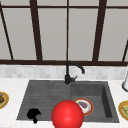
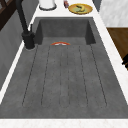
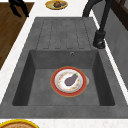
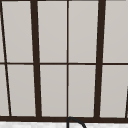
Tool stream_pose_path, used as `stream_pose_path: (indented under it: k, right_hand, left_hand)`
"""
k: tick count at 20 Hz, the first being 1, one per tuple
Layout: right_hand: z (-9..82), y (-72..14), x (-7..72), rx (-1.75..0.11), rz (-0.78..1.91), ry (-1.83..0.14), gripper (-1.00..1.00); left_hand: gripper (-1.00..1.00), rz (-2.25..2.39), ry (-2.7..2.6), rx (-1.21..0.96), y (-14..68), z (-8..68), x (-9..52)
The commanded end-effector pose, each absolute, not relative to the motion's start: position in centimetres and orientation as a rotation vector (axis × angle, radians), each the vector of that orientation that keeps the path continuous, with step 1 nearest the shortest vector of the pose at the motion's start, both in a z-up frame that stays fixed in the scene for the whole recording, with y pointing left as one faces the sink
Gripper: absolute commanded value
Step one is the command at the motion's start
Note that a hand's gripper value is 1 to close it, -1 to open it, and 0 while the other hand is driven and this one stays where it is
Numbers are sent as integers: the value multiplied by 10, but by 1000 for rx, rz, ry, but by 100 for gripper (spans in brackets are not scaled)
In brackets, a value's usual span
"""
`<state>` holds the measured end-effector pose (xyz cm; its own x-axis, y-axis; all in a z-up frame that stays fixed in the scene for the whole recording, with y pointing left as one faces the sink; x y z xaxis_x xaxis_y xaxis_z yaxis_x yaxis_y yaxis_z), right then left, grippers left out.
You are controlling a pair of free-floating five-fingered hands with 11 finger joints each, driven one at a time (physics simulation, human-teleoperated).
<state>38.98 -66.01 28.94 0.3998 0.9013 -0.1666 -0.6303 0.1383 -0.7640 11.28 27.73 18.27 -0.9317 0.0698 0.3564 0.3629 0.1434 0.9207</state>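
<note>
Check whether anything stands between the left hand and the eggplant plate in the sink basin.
In the front view a red ball sits between the left hand and the plate, covering its near-left rim. In the right side view, bare drainboard and the basin's wall lie between them.

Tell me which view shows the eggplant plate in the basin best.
Right side view: the eggplant plate lies whole in the sink basin, eggplant on top. Front view has it half hidden behind a red ball; left side view catches just its far rim.
</note>
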Motion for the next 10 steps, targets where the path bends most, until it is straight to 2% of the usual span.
stream_pose_path:
  k: [1,10]
  right_hand:
    - [295,-648,367,-831,1140,-395,-100]
    - [308,-620,298,-808,1138,-443,-100]
  left_hand:
    - [0,-1871,-2190,-424,277,183,113]
    - [0,-1871,-2190,-424,277,183,113]
